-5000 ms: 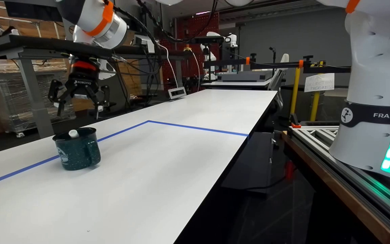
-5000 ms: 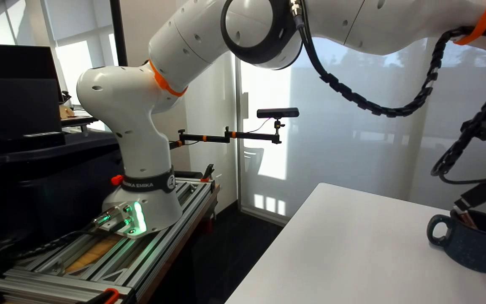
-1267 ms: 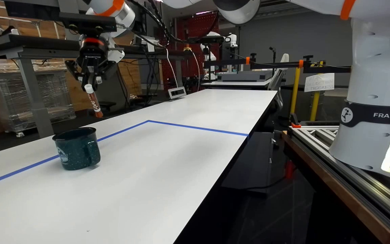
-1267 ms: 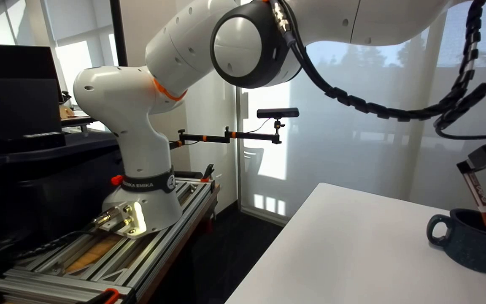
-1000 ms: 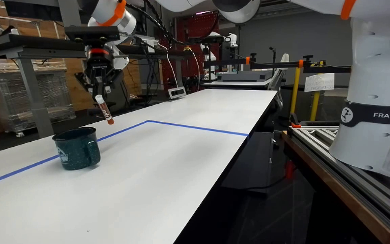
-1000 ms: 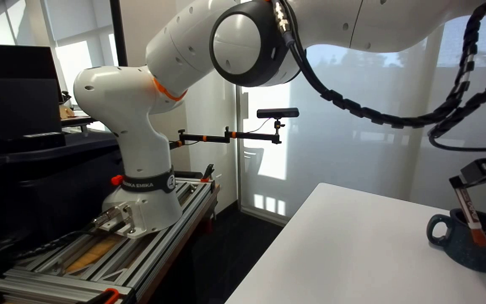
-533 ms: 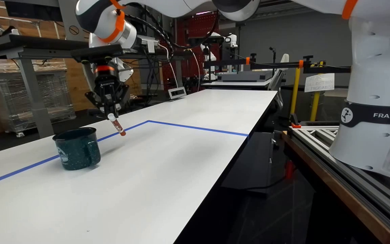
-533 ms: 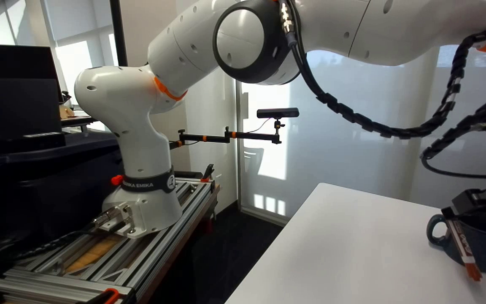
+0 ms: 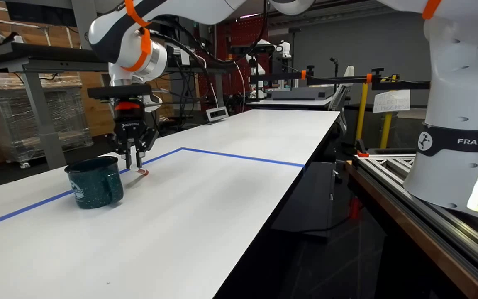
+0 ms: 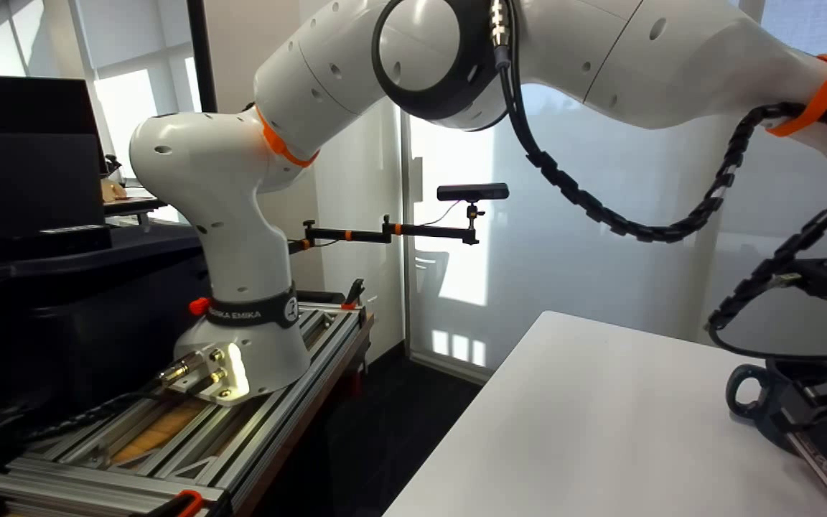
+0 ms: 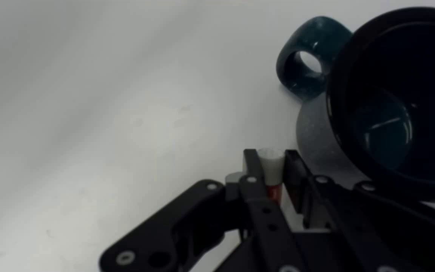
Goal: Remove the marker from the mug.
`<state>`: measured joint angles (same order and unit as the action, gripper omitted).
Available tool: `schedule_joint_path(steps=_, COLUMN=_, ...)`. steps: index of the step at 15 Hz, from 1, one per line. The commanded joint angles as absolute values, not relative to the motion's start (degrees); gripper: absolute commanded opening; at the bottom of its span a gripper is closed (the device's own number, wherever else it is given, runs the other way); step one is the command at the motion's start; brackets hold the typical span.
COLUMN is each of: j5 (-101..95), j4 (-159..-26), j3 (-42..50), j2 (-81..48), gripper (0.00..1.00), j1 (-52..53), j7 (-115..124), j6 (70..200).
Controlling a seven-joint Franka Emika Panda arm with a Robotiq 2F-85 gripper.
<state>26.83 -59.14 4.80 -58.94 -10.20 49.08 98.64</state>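
Observation:
The dark teal mug (image 9: pixel 96 187) stands upright on the white table, and the wrist view looks down into the mug (image 11: pixel 317 136), where no marker lies. Beside it, on the table, is the reddish-brown marker (image 10: pixel 819 463) with its pale end, slanting low with its orange tip (image 9: pixel 144 172) at or just above the surface; contact I cannot tell. My gripper (image 9: pixel 133 165) is shut on the marker near that pale end (image 11: pixel 272 166). In the wrist view, one finger (image 11: pixel 295 166) is close to the mug's wall. Most of the marker's body is hidden there by the gripper.
Blue tape (image 9: pixel 239 155) runs across the white tabletop (image 9: pixel 181 216), whose near edge drops to dark floor. A dark raised desk (image 9: pixel 23 58) stands behind the arm. A camera (image 10: pixel 472 192) sits on a bar near the robot base (image 10: pixel 248 352). A cable loop (image 10: pixel 801 352) hangs over the mug.
Five seconds ago the marker stood in the mug below the open gripper. The gripper gripped it, lifted it out, moved beside the mug and lowered it towards the table. The mug has not moved.

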Motion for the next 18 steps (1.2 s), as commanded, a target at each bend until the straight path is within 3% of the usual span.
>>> schedule_joint_path(steps=1, j5=26.43, j4=-70.31, j3=5.34, j2=-52.66, gripper=0.05, j1=-8.39, j7=45.96, j6=105.07)
schedule_joint_path(steps=4, j5=25.38, j4=-74.10, j3=4.23, j2=-50.30, gripper=0.05, j1=-8.81, j7=44.01, j6=105.03)
schedule_joint_path(steps=5, j5=25.25, j4=-75.23, j3=4.11, j2=-49.38, gripper=0.46, j1=-8.94, j7=42.99, j6=104.05)
schedule_joint_path(steps=7, j5=24.25, j4=-77.39, j3=4.38, j2=-47.33, gripper=0.54, j1=-8.93, j7=40.64, j6=102.33)
schedule_joint_path(steps=13, j5=20.13, j4=-82.21, j3=6.09, j2=-39.79, gripper=0.99, j1=-8.21, j7=33.31, j6=102.05)
schedule_joint_path(steps=18, j5=15.28, j4=-85.60, j3=6.29, j2=-33.91, gripper=1.00, j1=-6.57, j7=24.28, j6=105.17)
